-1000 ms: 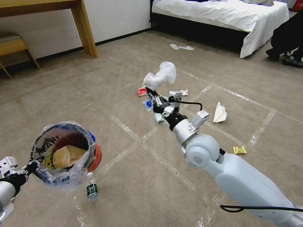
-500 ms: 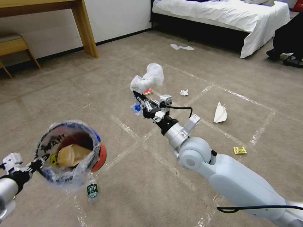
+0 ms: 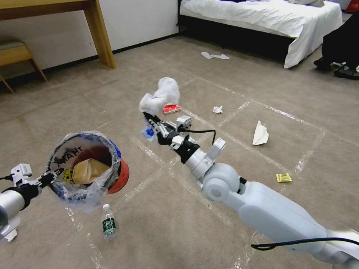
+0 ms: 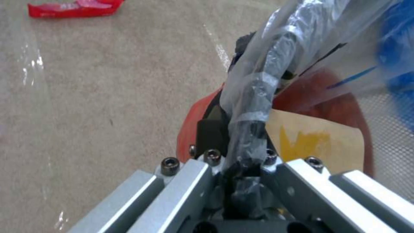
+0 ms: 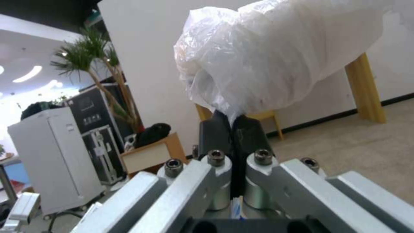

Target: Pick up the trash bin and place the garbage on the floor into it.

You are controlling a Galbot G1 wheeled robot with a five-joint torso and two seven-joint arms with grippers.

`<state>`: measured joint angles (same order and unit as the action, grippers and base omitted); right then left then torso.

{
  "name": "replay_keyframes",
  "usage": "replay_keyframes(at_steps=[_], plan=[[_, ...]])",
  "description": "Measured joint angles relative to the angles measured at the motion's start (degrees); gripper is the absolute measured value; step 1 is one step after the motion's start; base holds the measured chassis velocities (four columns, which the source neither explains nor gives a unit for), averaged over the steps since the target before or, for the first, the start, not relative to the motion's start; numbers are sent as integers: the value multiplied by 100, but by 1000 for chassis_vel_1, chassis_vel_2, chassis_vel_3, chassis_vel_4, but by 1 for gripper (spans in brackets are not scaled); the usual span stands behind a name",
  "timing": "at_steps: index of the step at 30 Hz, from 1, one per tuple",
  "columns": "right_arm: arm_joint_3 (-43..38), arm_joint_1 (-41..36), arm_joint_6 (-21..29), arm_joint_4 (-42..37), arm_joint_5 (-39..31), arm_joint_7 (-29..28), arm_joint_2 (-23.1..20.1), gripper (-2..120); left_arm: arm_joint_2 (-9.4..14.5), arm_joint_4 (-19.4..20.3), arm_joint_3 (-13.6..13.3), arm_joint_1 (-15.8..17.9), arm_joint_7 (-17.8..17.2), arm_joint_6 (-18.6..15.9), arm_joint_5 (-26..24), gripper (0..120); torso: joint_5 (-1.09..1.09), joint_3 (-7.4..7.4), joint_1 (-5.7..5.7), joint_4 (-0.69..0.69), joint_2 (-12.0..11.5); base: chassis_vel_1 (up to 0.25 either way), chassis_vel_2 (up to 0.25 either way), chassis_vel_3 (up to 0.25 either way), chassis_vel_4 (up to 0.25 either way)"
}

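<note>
The trash bin (image 3: pixel 120 176) is red with a clear printed liner. It hangs tilted above the floor (image 3: pixel 179 224) at the lower left, with a crumpled brown paper bag (image 3: pixel 86 170) inside. My left gripper (image 3: pixel 52 175) is shut on its lined rim; the left wrist view shows the same grip (image 4: pixel 239 129) on the bin (image 4: pixel 196 113). My right gripper (image 3: pixel 147 118) is in mid-air to the right of the bin and farther off. It is shut on a white plastic bag (image 3: pixel 161 92), and a blue scrap (image 3: pixel 149 131) dangles below it. In the right wrist view the gripper (image 5: pixel 233 126) pinches that bag (image 5: pixel 280 55).
Garbage lies on the carpet: a plastic bottle (image 3: pixel 108 223) just below the bin, a red wrapper (image 3: pixel 171 108), a tissue wad (image 3: pixel 217 109), a white paper (image 3: pixel 260 133), a yellow packet (image 3: pixel 284 178). A wooden table leg (image 3: pixel 100 33) and a bed (image 3: pixel 269 18) stand at the back.
My right arm has swung left towards the bin, carrying the white bag and blue scrap. The left arm has moved the bin a little up and to the right.
</note>
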<state>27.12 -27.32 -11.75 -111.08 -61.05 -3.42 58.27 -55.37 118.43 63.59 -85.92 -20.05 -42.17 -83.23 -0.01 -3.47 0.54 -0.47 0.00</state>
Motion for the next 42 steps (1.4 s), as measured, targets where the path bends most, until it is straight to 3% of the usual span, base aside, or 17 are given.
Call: replay_keyframes(at_steps=[10,17,26,32,42], plan=[[-274,-154,27,-90,-12,-28,-38,0,-459,317,216,-246,28,-1,262,0,0,1,0,0,0,0,0,0,0],[-287,-164,26,-175,-12,-15,-63,0,-566,472,267,-403,48,-1,354,0,0,1,0,0,0,0,0,0,0],[69,-26,-28,-168,-92,18,148,0,-591,532,257,-446,58,-1,356,0,0,1,0,0,0,0,0,0,0],[726,308,-42,-96,-115,41,448,0,-556,561,262,-516,-99,2,189,0,0,1,0,0,0,0,0,0,0],[1695,1259,-168,193,-35,151,841,0,-234,540,300,-659,-814,5,-680,0,-1,0,0,0,0,0,0,0,0]])
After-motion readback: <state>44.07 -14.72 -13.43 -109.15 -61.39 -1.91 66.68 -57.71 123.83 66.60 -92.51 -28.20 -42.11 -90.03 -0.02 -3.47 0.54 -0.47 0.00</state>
